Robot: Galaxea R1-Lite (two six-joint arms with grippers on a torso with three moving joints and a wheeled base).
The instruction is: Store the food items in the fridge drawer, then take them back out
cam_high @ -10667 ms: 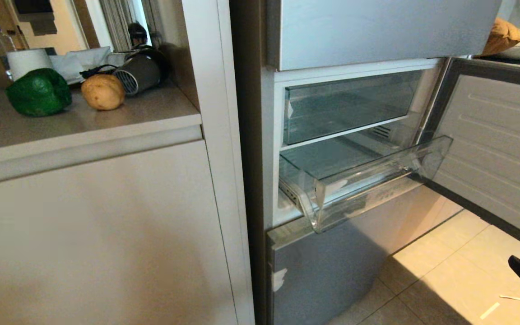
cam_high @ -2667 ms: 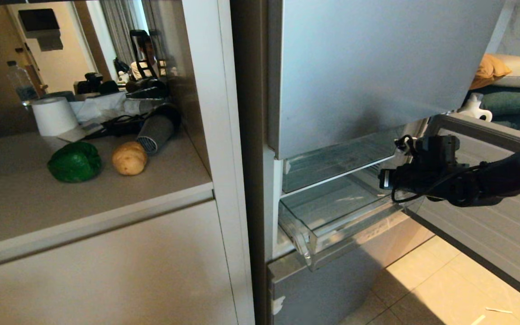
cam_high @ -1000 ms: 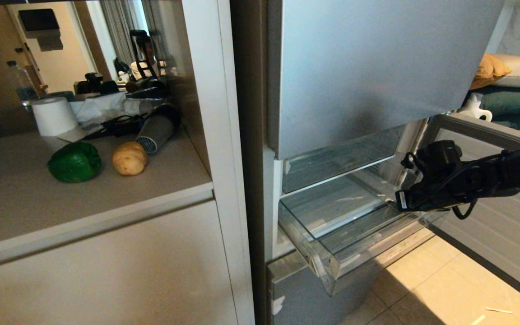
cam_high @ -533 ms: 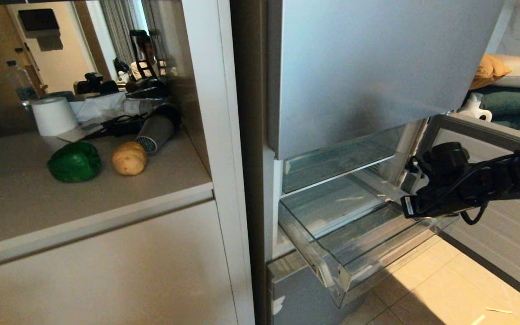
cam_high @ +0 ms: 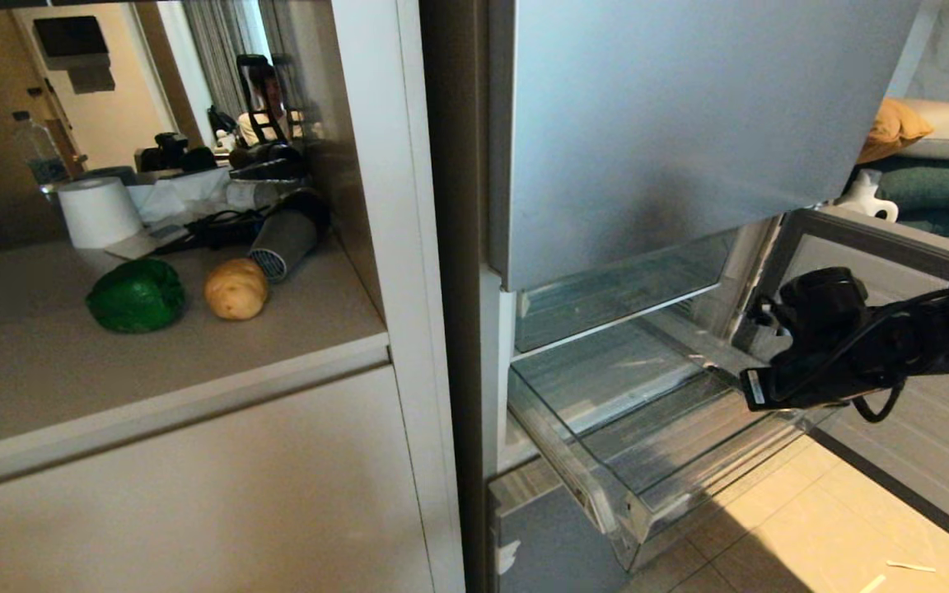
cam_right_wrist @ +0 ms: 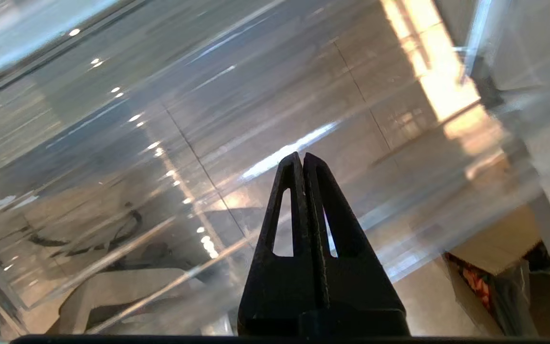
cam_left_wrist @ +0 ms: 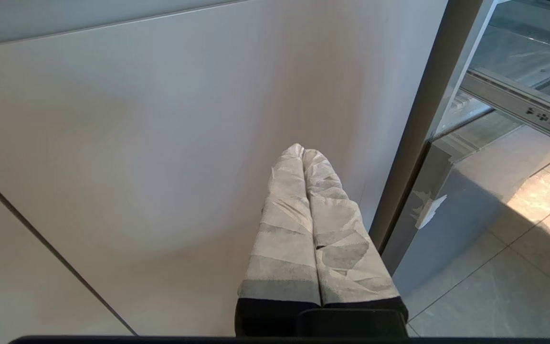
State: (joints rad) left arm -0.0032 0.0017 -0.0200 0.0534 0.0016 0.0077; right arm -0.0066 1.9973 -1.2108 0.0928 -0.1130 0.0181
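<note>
fridge (cam_high: 672, 123): silver-blue upper door panel shut; lower compartment door swung open to the right.
cabinet (cam_high: 194, 494): white, left of fridge, carries the worktop (cam_high: 71, 362).
drawer (cam_high: 647, 445): clear bin, pulled well out of the lower compartment, nothing in it; front wall low over the floor tiles.
right gripper (cam_right_wrist: 302, 160): fingers pressed together, holding nothing; tips inside the drawer at its right end, seen against the clear plastic. Arm comes in from the right in the head view.
left gripper (cam_left_wrist: 302, 152): closed, wrapped fingers (cam_left_wrist: 284, 229) together, holding nothing; parked low in front of the cabinet face, beside the fridge edge.
pepper (cam_high: 136, 295): green, on worktop, far left of drawer.
potato (cam_high: 236, 288): tan, on worktop just right of pepper, apart from it.
hair dryer (cam_high: 281, 239): grey, lying behind the potato.
paper roll (cam_high: 98, 212): upright, behind the pepper.
</note>
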